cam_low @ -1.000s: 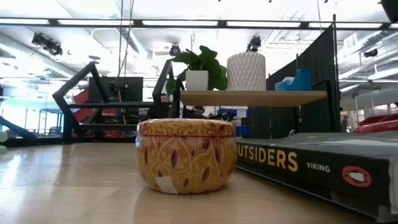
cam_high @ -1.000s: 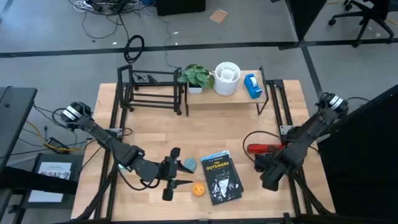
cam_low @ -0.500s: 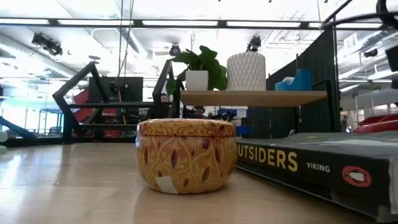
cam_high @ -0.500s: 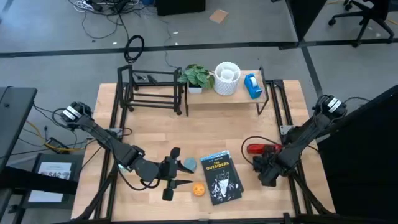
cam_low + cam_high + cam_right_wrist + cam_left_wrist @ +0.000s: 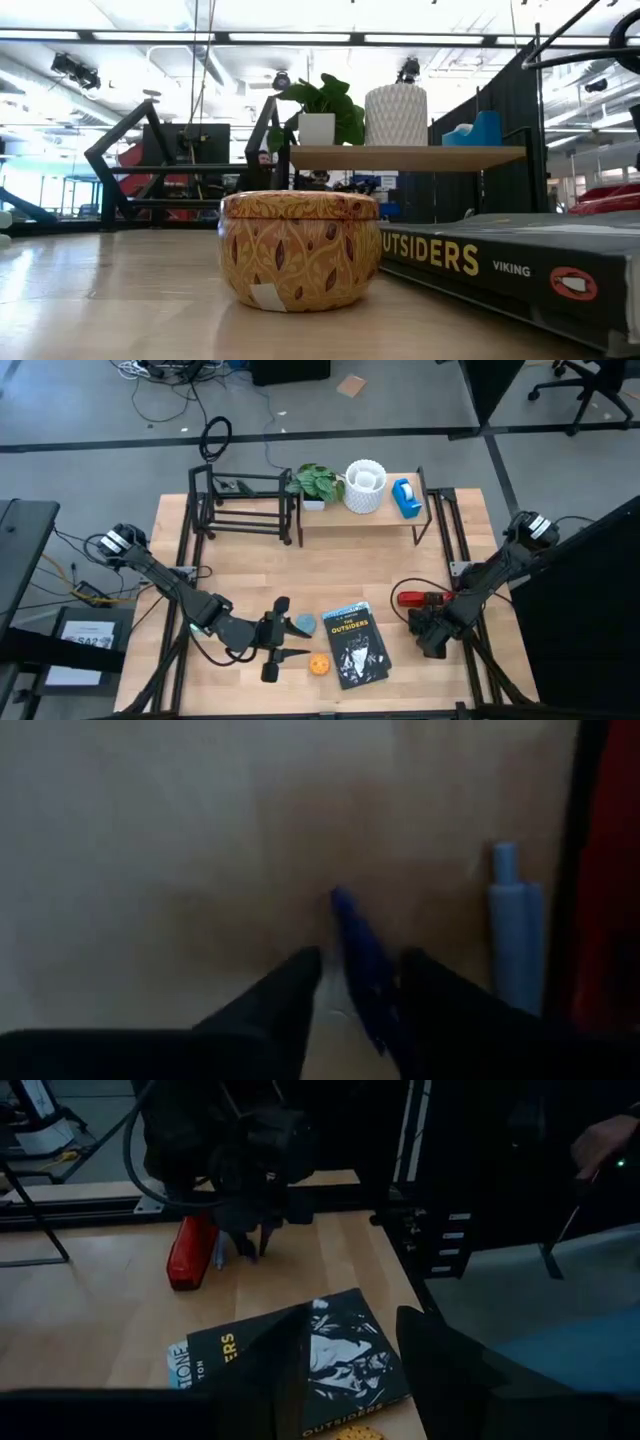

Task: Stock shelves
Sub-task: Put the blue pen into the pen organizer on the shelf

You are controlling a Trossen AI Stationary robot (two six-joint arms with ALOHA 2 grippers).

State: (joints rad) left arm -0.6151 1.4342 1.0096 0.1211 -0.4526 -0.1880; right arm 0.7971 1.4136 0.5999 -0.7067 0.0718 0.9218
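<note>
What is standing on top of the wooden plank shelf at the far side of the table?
On the plank shelf stand a potted plant, a white textured vase and a blue object. The vase's inside is not readable, and nothing shows what lies under the plank.

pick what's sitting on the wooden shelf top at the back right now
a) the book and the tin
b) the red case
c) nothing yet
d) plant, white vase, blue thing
d: the high view shows the plant, the white vase and a blue thing lined up on the shelf, while the book and the tin lie on the table.
</note>
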